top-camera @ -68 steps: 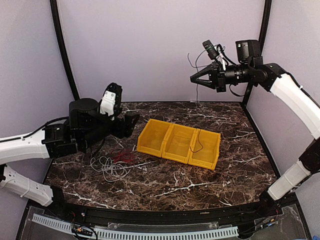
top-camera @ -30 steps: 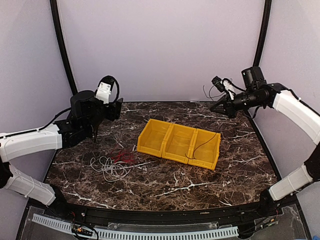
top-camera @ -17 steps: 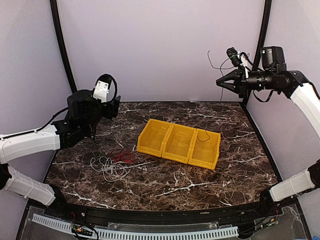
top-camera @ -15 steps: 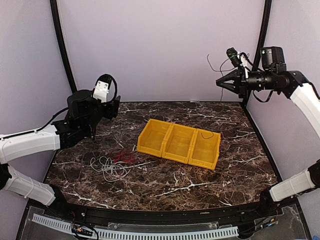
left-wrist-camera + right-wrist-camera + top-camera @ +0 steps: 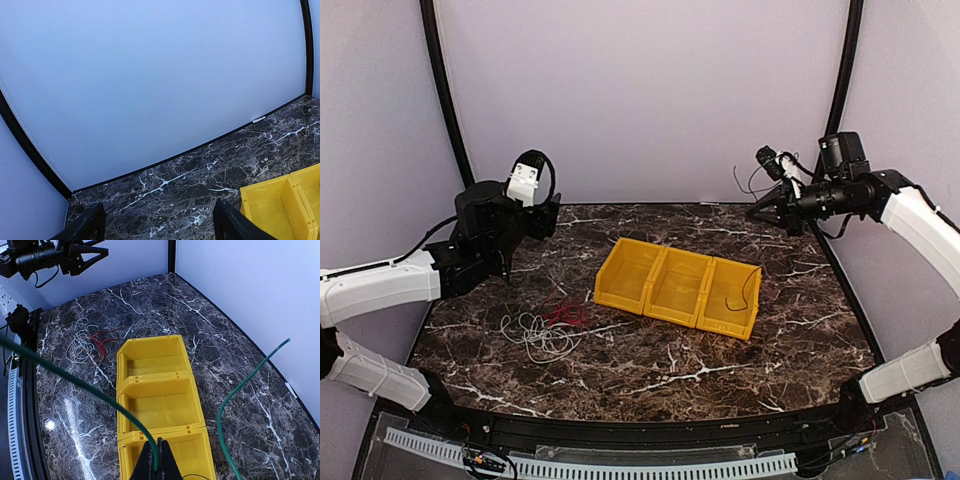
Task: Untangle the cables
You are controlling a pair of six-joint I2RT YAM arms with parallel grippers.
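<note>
The thin dark cable point(image 5: 753, 285), which looks green in the right wrist view point(image 5: 75, 382), is the one off the table: you see it pinched between the closed fingertips of the right gripper point(image 5: 754, 211) point(image 5: 156, 462), held high above the far right of the table. From that pinch one short free end curls upward beside the gripper, while the lower part hangs down into the right-hand compartment of the yellow plastic three-compartment bin point(image 5: 678, 290) point(image 5: 155, 407). Whether that hanging end touches the compartment floor cannot be told. The other two cables lie together on the left side of the dark marble tabletop point(image 5: 720, 370), well apart from the bin: the thin white cable point(image 5: 535, 335) point(image 5: 79, 342) forms a loose looping heap, and the thin red cable point(image 5: 566, 313) point(image 5: 101, 343) sits against its far right edge, the two touching and partly overlapping. The bin rests at mid-table, slightly skewed, with its left and middle compartments showing only bare yellow floor. The left gripper point(image 5: 550, 215) point(image 5: 157, 230) hovers over the far left of the table, above and beyond the white and red heap. Its wrist view shows both black fingers point(image 5: 87, 227) spread wide with nothing between them, only the marble, a corner of the bin and the pale back wall point(image 5: 150, 75). You therefore have one tool clenched on the dark cable and the other released.
</note>
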